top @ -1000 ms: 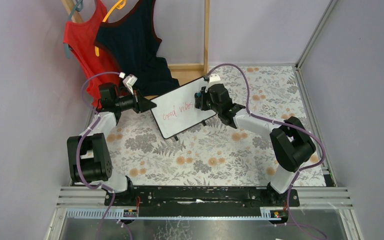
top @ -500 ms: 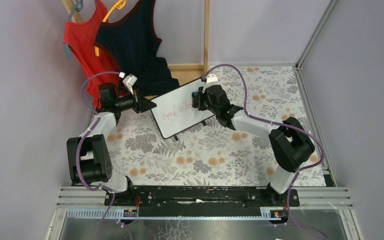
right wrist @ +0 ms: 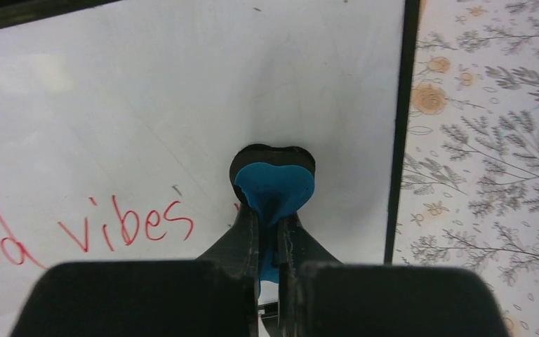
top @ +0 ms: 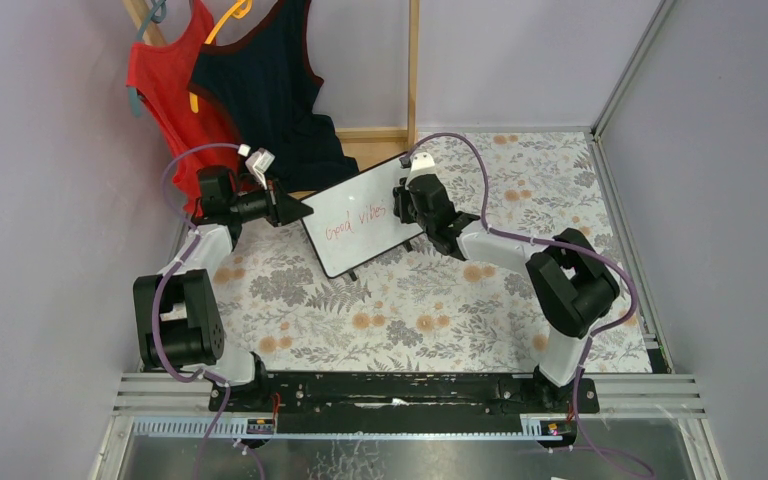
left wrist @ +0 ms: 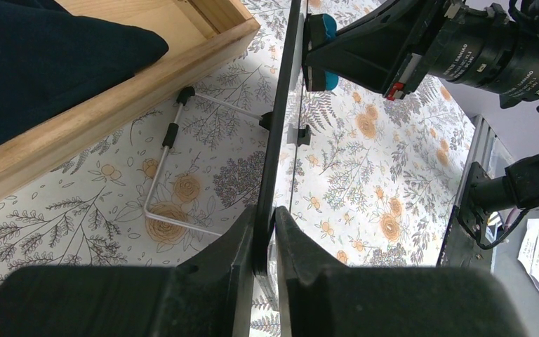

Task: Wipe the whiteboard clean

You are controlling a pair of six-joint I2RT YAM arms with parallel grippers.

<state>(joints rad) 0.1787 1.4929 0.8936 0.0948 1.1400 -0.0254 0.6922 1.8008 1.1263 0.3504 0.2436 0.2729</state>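
We see the white rectangular whiteboard with a thin black frame point(top: 365, 215) standing tilted on the floral-patterned surface point(top: 440, 310), propped from behind by a bent wire leg with black tips point(left wrist: 163, 175). It sits towards the far middle of the surface, just in front of a low wooden frame point(left wrist: 119, 91).

The left fingers point(left wrist: 233, 246) are closed tight on the board's black edge, one on each side of it, with no gap showing. The right fingers point(right wrist: 244, 235) are pinched shut on a small blue eraser with a black backing point(right wrist: 275, 184). The eraser lies against the white face of the board, just right of the red handwritten word "vibes" point(right wrist: 132, 223) and close to the board's right-hand frame. From overhead, the red writing reads "Good vibes" across the middle of the board.

A red sleeveless top point(top: 172, 95) and a dark navy sleeveless top point(top: 270, 80) hang at the far left corner.
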